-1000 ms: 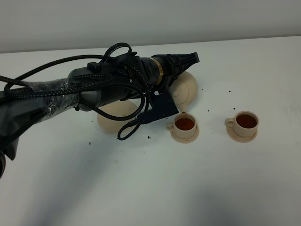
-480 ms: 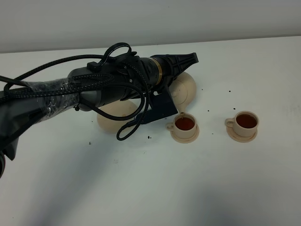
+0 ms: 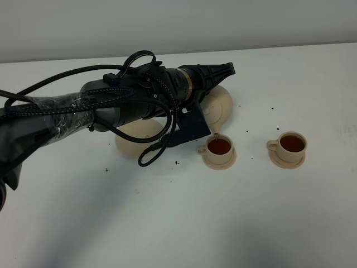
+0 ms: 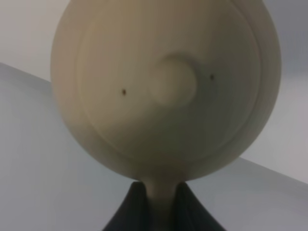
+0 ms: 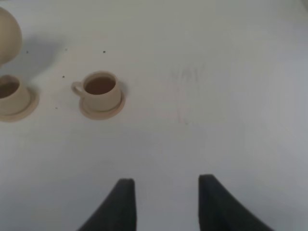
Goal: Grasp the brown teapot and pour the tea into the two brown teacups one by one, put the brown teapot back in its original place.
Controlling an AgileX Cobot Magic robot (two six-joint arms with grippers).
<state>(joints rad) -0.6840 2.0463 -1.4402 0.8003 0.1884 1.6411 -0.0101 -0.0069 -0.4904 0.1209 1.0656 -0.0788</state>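
The brown teapot (image 3: 221,105) hangs tipped over, its spout right above the left brown teacup (image 3: 218,147), which holds dark tea. My left gripper (image 3: 222,72) is shut on the teapot's handle. In the left wrist view the teapot's lid (image 4: 166,86) faces the camera, and the fingers (image 4: 137,211) pinch the handle (image 4: 162,195). To the right, the other brown teacup (image 3: 292,144) stands on its saucer, also full. The original place, a wide tan saucer (image 3: 134,139), lies partly under the left arm. My right gripper (image 5: 166,197) is open over bare table, away from the right teacup (image 5: 100,86), the left teacup (image 5: 9,95) and the teapot (image 5: 7,33).
The left arm and its looping black cable (image 3: 152,155) stretch across the left half of the white table (image 3: 184,223). Small dark specks (image 3: 247,132) are scattered around the cups.
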